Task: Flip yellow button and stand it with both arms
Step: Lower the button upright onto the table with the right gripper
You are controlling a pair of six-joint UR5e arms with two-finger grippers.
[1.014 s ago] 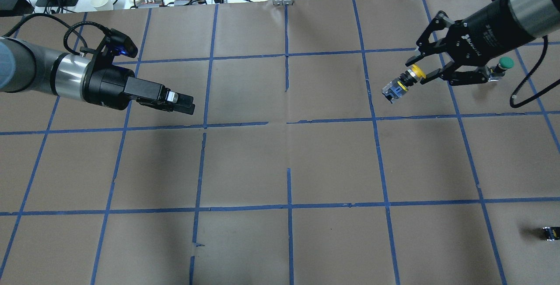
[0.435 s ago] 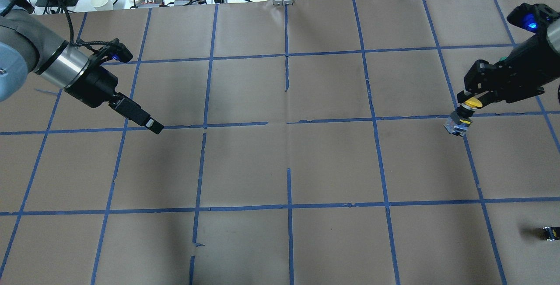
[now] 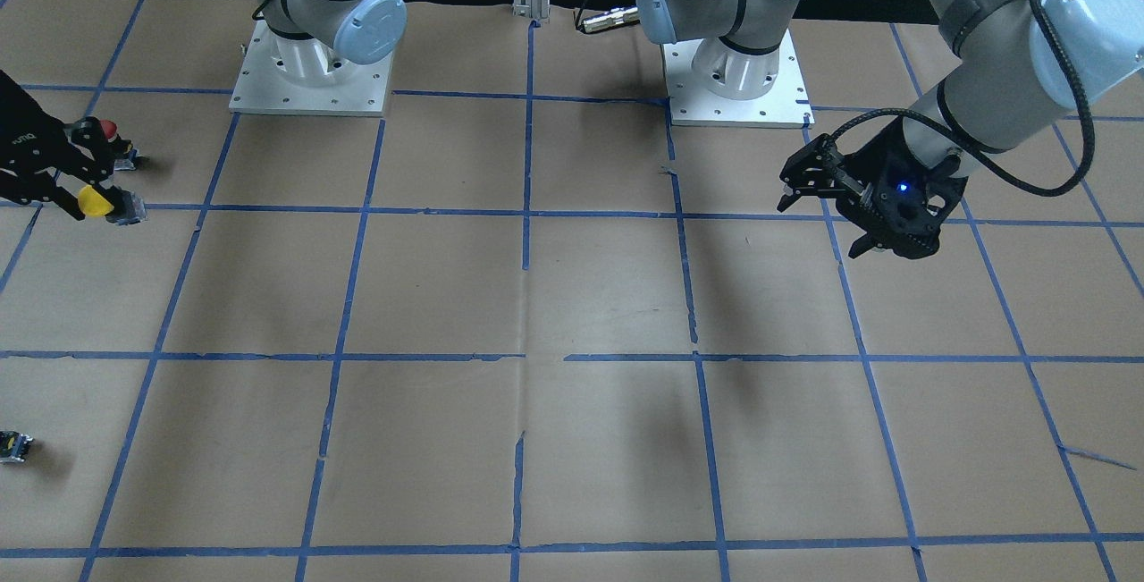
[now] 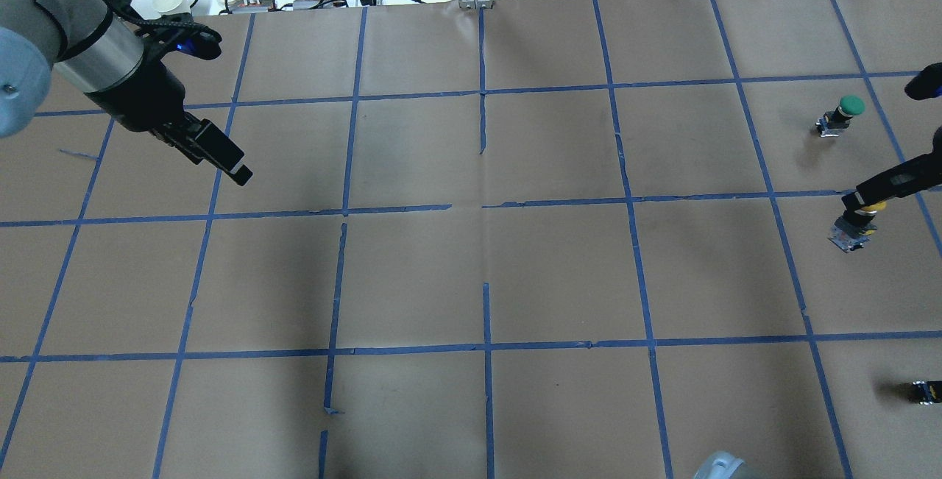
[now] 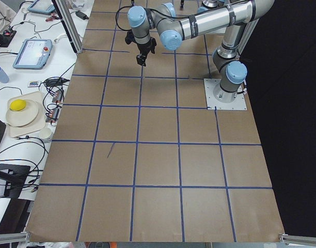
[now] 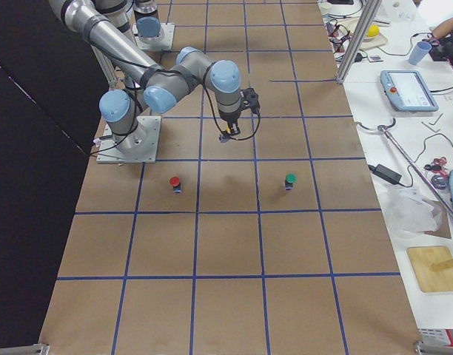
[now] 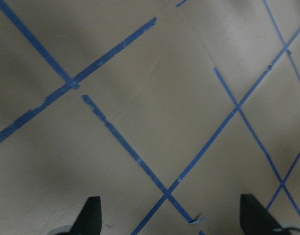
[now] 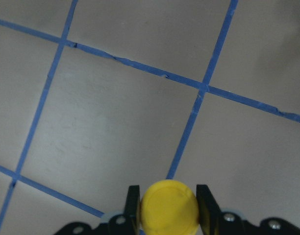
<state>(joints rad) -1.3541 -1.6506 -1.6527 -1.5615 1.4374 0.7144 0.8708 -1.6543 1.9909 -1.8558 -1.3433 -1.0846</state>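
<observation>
Two arms work over a brown table [image 4: 559, 273] gridded with blue tape. The right gripper [image 4: 862, 205] is clamped on the yellow button [image 4: 852, 227], which hangs just under it. In the wrist view its fingers [image 8: 134, 199] pinch the round cap from both sides, and the cap faces straight up at the camera. The grey block body therefore points down, away from the tool. The body still hangs clear of the table.

A second ago this gripper held the yellow button sideways, further in over the table. Since then the wrist has turned the cap upward and the arm has drawn back toward its own outer edge. The left gripper [image 3: 820, 223] has also pulled away, far across the table from its partner. It is spread wide and holds nothing; only tape lines show between its fingertips in its wrist view.

This suggests the flip is done and the left arm's part is over. What seems to remain is lowering the body flat onto the table and letting go without tipping it.

A green button [image 4: 846, 112] stands near the right gripper on its far side. A red button [image 3: 108, 129] stands on the side toward the robot.

White lettering [image 3: 24, 137] on the right gripper is too small to read; no other writing is legible.
</observation>
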